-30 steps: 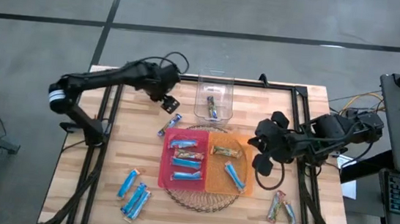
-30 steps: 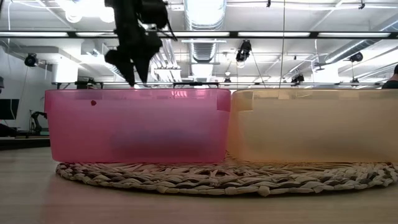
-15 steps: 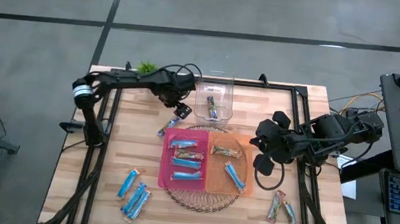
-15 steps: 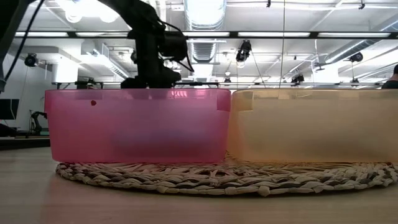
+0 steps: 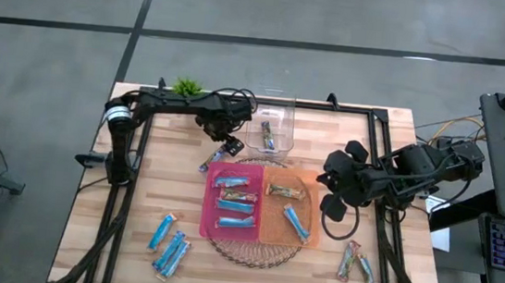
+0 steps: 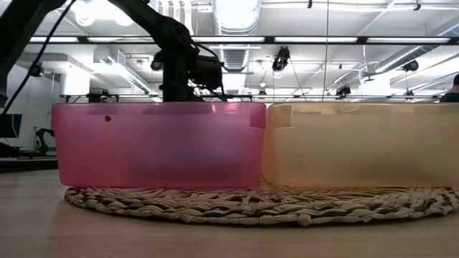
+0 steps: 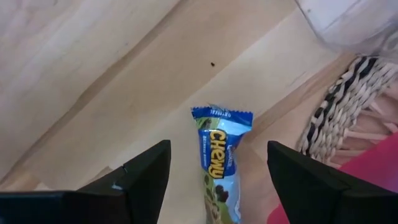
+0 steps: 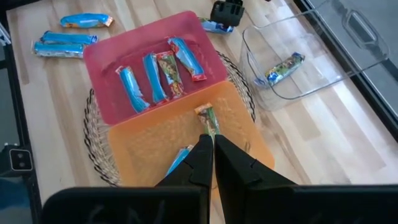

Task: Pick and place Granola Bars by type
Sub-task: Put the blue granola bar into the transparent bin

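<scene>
Wooden table (image 5: 134,214) fills the centre of the high view, with a woven mat (image 5: 251,253) at lower centre. On the mat a pink bin (image 5: 210,202) holds several blue Granola Bars (image 5: 234,221); the orange bin (image 5: 268,219) to its right holds a tan bar and a blue one. A clear bin (image 5: 269,125) at upper centre holds one dark-tinted bar. The left gripper (image 5: 231,145), at upper centre, hangs with fingers spread wide and empty directly above a loose blue bar (image 7: 219,167) lying on the wood just left of the pink bin. The right gripper (image 8: 210,152) waits at centre right, fingers pressed together, empty. The bar looks light; its glossy wrapper is probably slippery and crushable, so a grasp across its mid-length seems best
</scene>
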Robot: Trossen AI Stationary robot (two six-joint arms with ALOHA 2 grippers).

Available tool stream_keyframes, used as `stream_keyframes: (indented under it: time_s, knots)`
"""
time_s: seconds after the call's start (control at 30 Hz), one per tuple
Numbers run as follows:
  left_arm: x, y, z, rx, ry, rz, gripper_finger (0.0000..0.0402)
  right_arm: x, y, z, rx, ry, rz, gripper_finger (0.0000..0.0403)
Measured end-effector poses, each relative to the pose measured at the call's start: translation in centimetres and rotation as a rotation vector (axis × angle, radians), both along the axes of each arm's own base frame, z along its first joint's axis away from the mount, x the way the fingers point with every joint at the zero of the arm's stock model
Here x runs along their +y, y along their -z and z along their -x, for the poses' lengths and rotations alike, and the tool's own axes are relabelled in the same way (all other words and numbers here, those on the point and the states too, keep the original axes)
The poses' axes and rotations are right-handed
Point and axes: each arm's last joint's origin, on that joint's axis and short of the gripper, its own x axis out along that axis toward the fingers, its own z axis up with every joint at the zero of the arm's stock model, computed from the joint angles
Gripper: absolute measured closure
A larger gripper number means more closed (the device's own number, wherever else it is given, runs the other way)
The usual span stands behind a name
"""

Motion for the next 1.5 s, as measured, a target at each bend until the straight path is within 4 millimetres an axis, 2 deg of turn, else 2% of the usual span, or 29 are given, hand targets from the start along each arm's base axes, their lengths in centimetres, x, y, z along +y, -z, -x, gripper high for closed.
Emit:
stream_keyframes:
  time_s: [0.47, 0.83, 1.23, 1.5]
  knots:
    - [-0.2, 0.1, 0.0, -0.003, 0.054, 0.017, 0.0154, -0.1, 0.0, 0.3, 0.012, 0.022, -0.009, 0.0394]
    - [-0.6, 2.0, 0.9, 0.035, 0.051, 0.039, 0.0154, -0.1, 0.0, 0.3, 0.009, 0.024, -0.01, 0.0394]
    - [-0.5, 2.2, 0.4, -0.034, 0.055, 0.06, 0.0154, -0.1, 0.0, 0.2, 0.007, 0.024, -0.011, 0.0394]
    - [-0.7, 3.4, 0.8, -0.034, 0.029, 0.063, 0.0154, -0.1, 0.0, 0.2, 0.006, 0.023, -0.012, 0.0394]
